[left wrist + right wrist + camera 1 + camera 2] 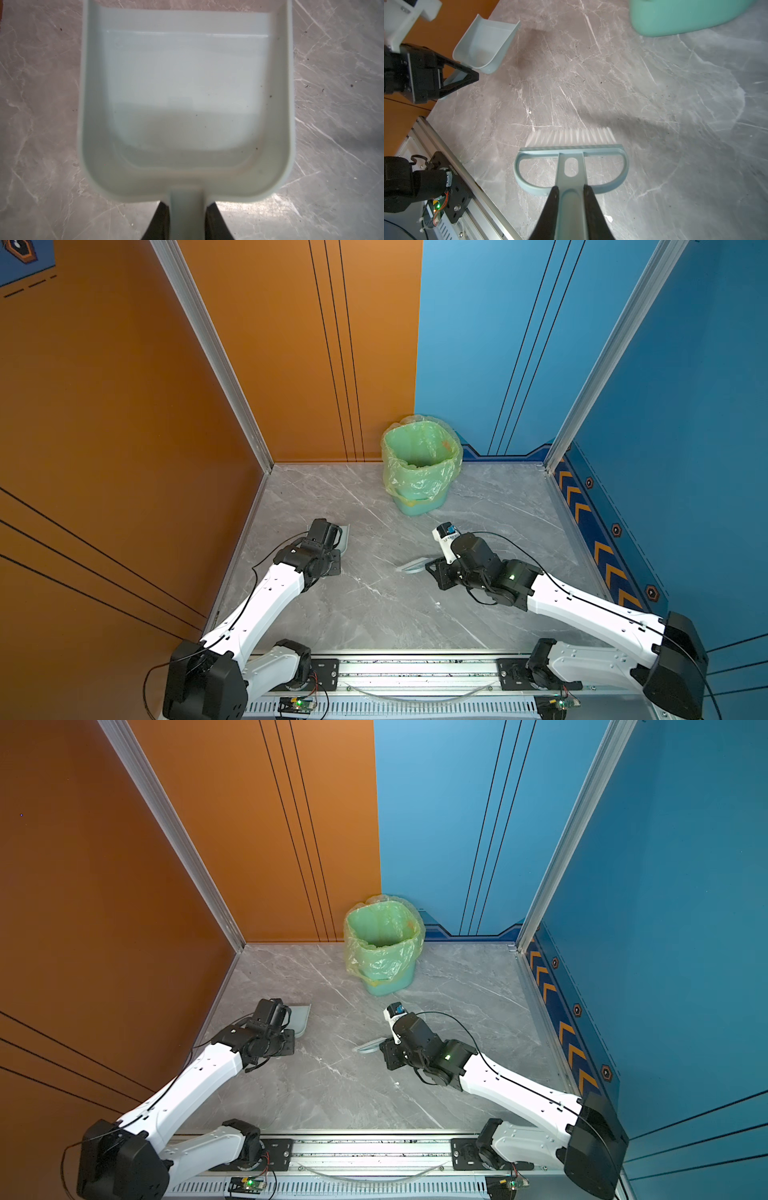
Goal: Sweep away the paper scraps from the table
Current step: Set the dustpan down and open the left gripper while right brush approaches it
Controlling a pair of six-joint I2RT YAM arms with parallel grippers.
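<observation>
The table [374, 605] carries a bin [417, 506] at rear centre, close before the back wall, with a liner [419, 477] set inside it and folded over its rim. The dustpan [344, 537] is over the left side, forward of the bin and well apart from it, its handle clamped in the left gripper [185, 204]. The brush [413, 566] lies right of centre, forward of the bin. Its handle is clamped in the right gripper [570, 187] and its head points left towards the dustpan, well apart from it. Whether the bristles touch the table cannot be told. A rail [415, 672] runs along the front edge.
</observation>
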